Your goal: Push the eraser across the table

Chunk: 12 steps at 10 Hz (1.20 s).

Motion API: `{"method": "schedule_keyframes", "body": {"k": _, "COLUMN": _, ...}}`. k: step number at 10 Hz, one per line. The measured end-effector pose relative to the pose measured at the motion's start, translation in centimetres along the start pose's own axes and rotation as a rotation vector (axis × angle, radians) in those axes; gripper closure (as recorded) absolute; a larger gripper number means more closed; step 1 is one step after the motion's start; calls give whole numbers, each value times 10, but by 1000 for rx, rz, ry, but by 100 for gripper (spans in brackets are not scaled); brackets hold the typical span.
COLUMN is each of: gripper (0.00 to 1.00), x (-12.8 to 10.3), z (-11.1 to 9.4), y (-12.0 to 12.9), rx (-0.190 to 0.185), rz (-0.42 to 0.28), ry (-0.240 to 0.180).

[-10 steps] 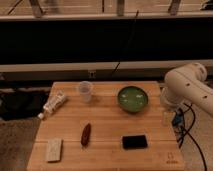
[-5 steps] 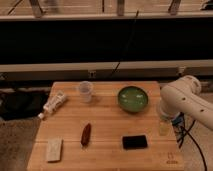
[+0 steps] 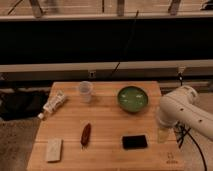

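Camera view shows you the gripper with its fingers spread wide and holding nothing. The eraser lies below them and to one side on the table.

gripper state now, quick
Gripper: open, holding nothing, well above the table beside the eraser.
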Motion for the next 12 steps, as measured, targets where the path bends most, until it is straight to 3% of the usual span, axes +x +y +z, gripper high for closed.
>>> {"method": "schedule_keyframes", "body": {"k": 12, "gripper": 20, "x": -15, "z": 25, "y": 18, "rx": -18, "rz": -8, "ry": -15}}
